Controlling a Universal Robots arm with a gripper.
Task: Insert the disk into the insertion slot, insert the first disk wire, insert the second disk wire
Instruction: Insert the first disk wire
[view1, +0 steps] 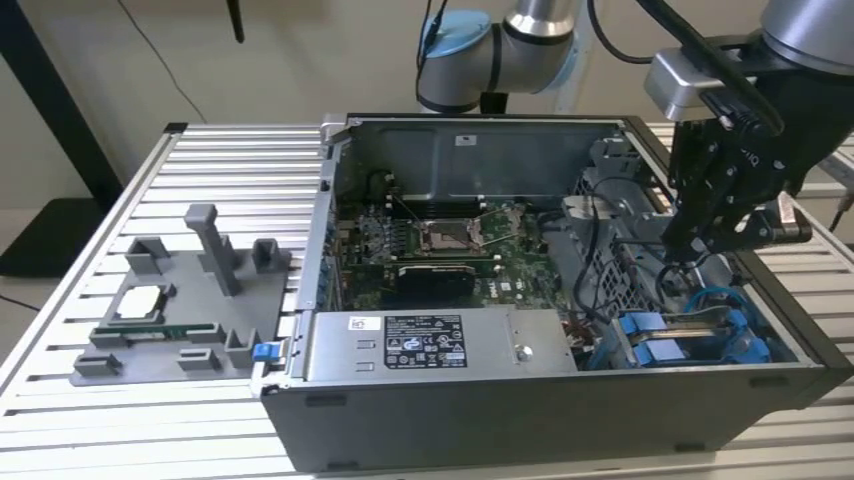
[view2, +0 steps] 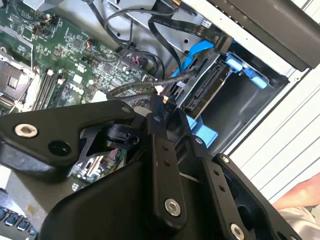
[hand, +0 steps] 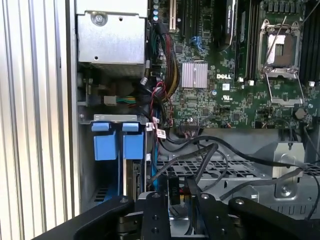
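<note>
Worktop (view1: 227, 160): slatted, case (view1: 534, 410) open.
Disk (view1: 663, 338): looks seated, exterior view's lower right.
Claw (hand: 176, 197): open, holding nothing.

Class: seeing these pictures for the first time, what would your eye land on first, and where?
The open computer case sits on the slatted table, its green motherboard exposed. Bright blue disk carriers stand out in its corner on the exterior view's right, and the black gripper hangs just above them.
</note>
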